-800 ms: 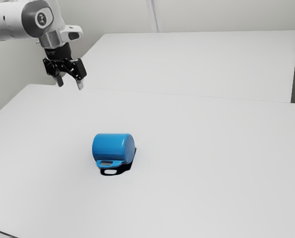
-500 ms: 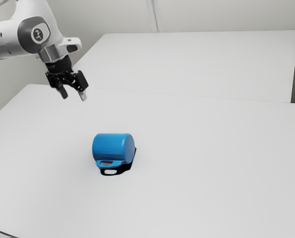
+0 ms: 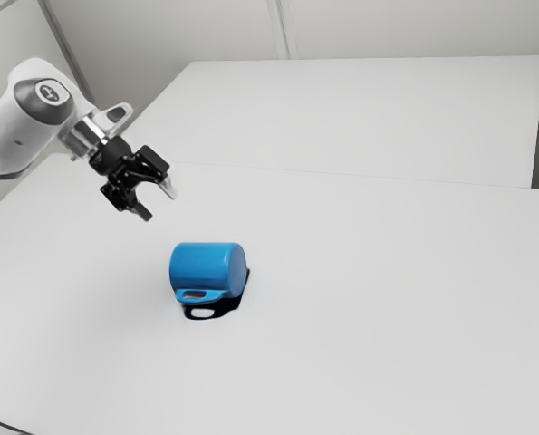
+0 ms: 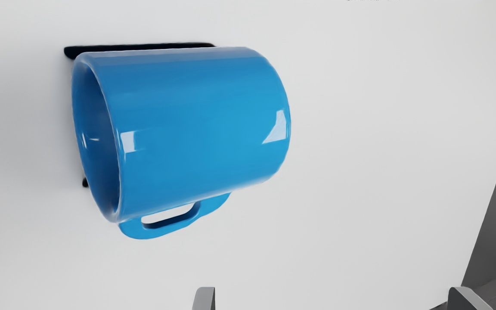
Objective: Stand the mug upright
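Observation:
The blue mug point(image 3: 206, 269) lies on its side on the white table, its handle toward the exterior view's bottom. Above the table, toward the exterior view's upper left from the mug, hangs my gripper point(image 3: 157, 204), tilted, its fingers apart and not touching the mug. In the wrist view the mug point(image 4: 196, 125) shows its hollow mouth at one end and its rounded base at the other, with the handle on the side nearer my fingers. The gripper point(image 4: 332, 298) is open with nothing between its fingertips.
The white table point(image 3: 378, 308) stretches around the mug. Behind it stands another white surface point(image 3: 360, 118). A dark line point(image 3: 4, 424) crosses the exterior view's bottom left corner. Past one table edge in the wrist view lies a grey area point(image 4: 495, 228).
My gripper has come down and toward the exterior view's right, closer to the mug, and the hand has tilted. The mug lies where it was.

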{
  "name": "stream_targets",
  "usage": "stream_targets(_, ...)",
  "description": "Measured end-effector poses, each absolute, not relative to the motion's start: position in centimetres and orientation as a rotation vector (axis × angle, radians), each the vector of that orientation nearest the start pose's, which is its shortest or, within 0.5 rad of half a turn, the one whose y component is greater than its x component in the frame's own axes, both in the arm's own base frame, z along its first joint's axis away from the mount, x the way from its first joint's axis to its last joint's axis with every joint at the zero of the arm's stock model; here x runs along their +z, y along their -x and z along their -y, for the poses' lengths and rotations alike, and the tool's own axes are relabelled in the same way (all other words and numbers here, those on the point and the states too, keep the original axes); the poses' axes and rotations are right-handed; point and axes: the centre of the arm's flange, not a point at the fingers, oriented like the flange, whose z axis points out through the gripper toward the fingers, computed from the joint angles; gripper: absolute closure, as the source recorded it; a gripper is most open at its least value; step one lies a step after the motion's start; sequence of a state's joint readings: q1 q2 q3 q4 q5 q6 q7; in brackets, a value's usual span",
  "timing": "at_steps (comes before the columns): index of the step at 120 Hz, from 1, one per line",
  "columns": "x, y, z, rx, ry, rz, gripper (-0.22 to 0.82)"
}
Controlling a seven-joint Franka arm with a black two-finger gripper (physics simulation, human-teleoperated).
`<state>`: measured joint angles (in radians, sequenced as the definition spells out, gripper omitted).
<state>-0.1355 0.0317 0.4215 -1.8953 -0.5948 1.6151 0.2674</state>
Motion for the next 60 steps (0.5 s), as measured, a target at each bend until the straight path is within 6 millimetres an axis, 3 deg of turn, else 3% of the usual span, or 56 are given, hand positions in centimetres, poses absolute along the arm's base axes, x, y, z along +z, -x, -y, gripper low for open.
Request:
stream_targets(19, 43.9, -52.7, -12.2, -0.215, -2.391, -0.264, 0.02)
stream_targets(33, 41.5, -53.3, -11.8, -0.235, -2.352, -0.242, 0.02)
stream_targets(60, 38.7, -53.4, -13.5, -0.212, -2.32, -0.204, 0.03)
